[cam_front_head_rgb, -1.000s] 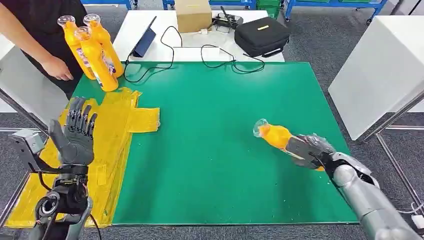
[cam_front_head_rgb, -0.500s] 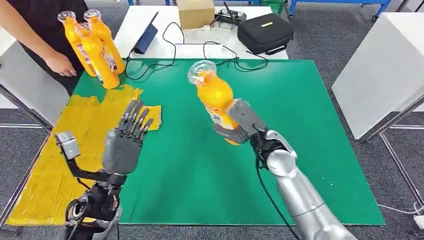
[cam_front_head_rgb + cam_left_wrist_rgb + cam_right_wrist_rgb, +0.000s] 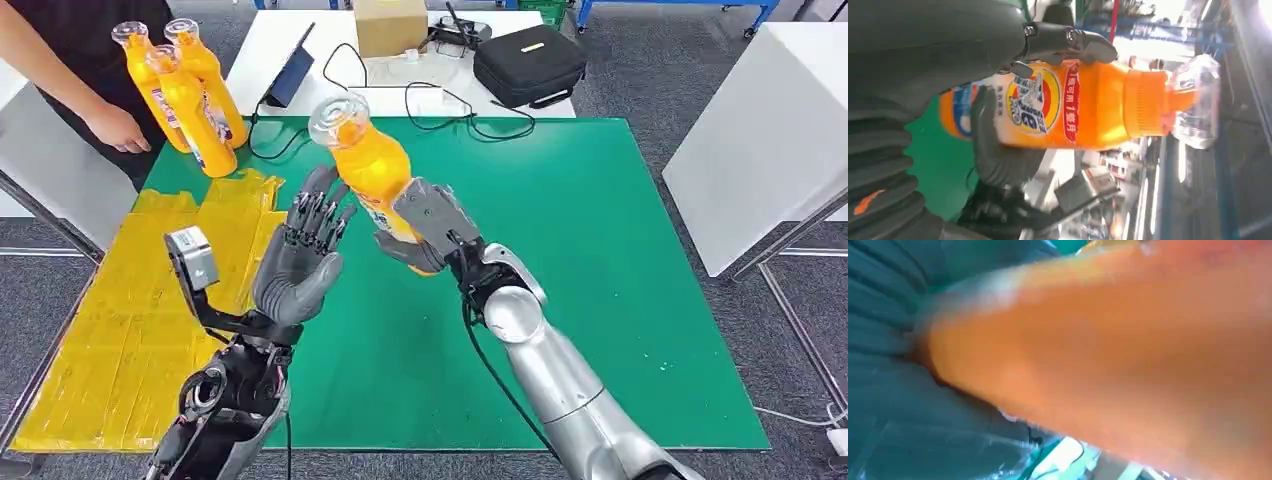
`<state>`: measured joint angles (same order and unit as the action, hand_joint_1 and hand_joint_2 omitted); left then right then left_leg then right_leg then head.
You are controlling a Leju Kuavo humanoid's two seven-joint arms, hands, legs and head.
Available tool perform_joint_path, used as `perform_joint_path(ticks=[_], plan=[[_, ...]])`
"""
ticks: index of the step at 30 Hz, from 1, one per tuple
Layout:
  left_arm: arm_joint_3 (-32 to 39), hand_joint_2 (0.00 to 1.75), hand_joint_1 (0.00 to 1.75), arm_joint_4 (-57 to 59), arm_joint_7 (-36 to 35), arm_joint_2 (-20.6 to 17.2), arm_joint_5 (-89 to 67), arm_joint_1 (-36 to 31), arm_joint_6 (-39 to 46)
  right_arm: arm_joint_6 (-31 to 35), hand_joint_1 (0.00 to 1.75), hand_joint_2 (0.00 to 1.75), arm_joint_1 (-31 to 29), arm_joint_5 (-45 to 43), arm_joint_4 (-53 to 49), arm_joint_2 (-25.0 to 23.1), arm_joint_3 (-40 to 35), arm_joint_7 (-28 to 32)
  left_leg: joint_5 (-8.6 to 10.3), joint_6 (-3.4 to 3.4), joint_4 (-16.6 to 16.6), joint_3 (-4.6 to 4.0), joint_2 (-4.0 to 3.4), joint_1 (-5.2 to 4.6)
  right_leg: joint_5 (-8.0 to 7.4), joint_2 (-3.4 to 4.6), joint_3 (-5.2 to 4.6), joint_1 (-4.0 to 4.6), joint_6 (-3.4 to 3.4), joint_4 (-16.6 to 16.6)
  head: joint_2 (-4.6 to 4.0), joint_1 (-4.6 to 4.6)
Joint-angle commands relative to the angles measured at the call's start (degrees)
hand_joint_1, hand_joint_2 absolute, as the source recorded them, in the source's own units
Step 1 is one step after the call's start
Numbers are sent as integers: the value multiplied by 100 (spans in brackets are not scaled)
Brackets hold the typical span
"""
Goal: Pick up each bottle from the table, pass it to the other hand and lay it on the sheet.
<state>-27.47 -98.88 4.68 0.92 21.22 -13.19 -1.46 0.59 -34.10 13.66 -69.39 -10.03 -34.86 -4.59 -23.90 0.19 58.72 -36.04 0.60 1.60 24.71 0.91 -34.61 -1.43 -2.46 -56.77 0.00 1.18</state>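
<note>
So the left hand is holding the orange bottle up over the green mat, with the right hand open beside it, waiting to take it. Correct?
Not quite: the hands are swapped. In the head view the right hand grips the orange bottle above the green mat, and the left hand is the open one beside it, fingers spread, not yet closed on the bottle.

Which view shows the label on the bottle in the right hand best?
The left wrist view: the bottle lies side-on with its label sharp. The head view shows the label largely behind the right hand; the right wrist view gives an orange blur.
</note>
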Motion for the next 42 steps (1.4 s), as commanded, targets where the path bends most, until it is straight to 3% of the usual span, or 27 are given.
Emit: perform_joint_path(ticks=[1, 13, 33, 42], plan=[[-148, 175, 0, 831, -250, 90, -85, -644, 329, -73, 175, 175, -302, 34, 752, -159, -390, -15, -1, 8, -7, 24, 3, -3, 5, -17, 27, 3, 17, 5, 0, 0], [176, 175, 0, 917, -416, -21, -658, -914, 958, -205, 175, 175, -133, 211, 540, -219, -492, -177, 2, 2, -3, 13, 1, 0, 4, -13, 12, 4, 15, 2, 0, 2], [289, 175, 0, 853, -741, -185, -1145, -847, 844, -189, 175, 175, -104, 492, 392, -155, -687, -260, -3, 4, -2, 13, -8, 1, 5, -7, 10, 5, 17, 2, 0, 0], [220, 175, 0, 978, -1081, -313, -1256, -850, -218, -210, 175, 175, -71, 676, 417, -96, -558, -315, -1, 4, -8, 19, 4, -1, 8, -19, 22, 5, 20, 7, 0, 0]])
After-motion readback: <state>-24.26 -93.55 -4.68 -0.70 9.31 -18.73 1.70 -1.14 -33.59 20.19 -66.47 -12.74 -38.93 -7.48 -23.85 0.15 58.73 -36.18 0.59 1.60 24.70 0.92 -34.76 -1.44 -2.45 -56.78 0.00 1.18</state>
